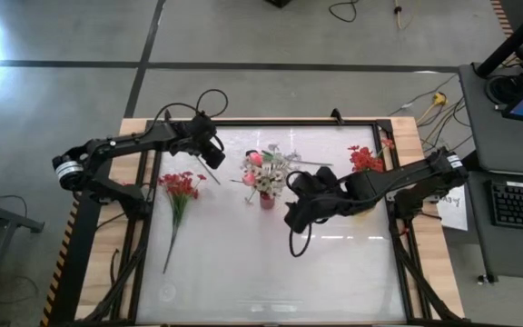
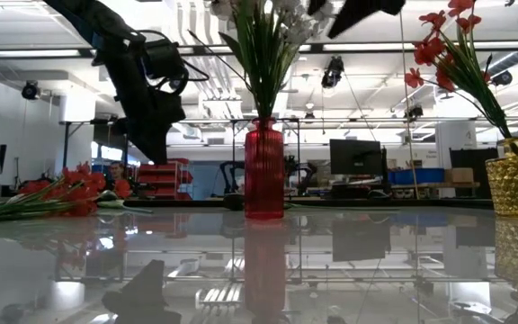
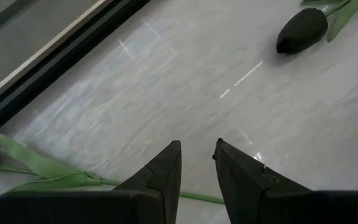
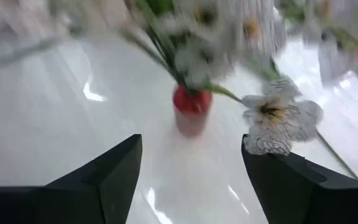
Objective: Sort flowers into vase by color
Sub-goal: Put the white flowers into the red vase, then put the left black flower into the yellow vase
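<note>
White and pink flowers [image 1: 263, 170] are standing in the red vase [image 2: 263, 168]; red flowers [image 1: 181, 185] are lying unsorted. Left claw [image 3: 197, 163] narrow, right claw [image 4: 191, 163] wide, both empty.

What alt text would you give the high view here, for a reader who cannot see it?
Seen from above, a red vase of white and pink flowers stands mid-table, with the right claw open just beside it. The left claw hovers at the far left, near a red bunch lying flat.
</note>
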`<state>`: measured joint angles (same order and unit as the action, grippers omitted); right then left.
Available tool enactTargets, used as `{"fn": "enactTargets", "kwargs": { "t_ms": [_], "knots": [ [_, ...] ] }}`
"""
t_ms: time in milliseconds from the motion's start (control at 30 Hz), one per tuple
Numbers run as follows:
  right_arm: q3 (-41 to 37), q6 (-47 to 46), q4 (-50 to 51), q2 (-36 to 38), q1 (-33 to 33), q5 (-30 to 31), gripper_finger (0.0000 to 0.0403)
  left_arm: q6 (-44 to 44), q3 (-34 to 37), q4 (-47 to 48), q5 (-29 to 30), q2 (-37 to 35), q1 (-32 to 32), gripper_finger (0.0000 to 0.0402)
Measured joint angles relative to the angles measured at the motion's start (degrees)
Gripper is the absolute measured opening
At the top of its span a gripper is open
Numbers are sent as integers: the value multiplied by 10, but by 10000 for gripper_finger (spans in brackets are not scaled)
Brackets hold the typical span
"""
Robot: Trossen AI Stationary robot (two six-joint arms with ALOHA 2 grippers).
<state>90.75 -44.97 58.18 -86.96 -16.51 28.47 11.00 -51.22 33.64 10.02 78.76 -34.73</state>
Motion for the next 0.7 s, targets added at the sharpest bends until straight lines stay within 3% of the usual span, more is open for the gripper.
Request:
{"fn": "enactTargets", "kwargs": {
  "t_ms": [200, 367, 433, 600, 700],
  "knots": [
    [-1, -42, 86, 0, 0, -32, 234, 37, 10, -8, 15, 0, -12, 86],
    [-4, -54, 89, -1, -1, -42, 222, 82, 43, -17, 17, 0, -35, 86],
    [-4, -56, 89, -1, -1, -50, 220, 130, 60, -19, 44, 0, -42, 86],
    [-4, -53, 88, -1, 0, -49, 219, 281, 84, 3, 181, 0, -54, 86],
    [-4, -47, 88, -1, 2, -49, 219, 358, 83, 9, 195, 0, -61, 86]
  ]
}}
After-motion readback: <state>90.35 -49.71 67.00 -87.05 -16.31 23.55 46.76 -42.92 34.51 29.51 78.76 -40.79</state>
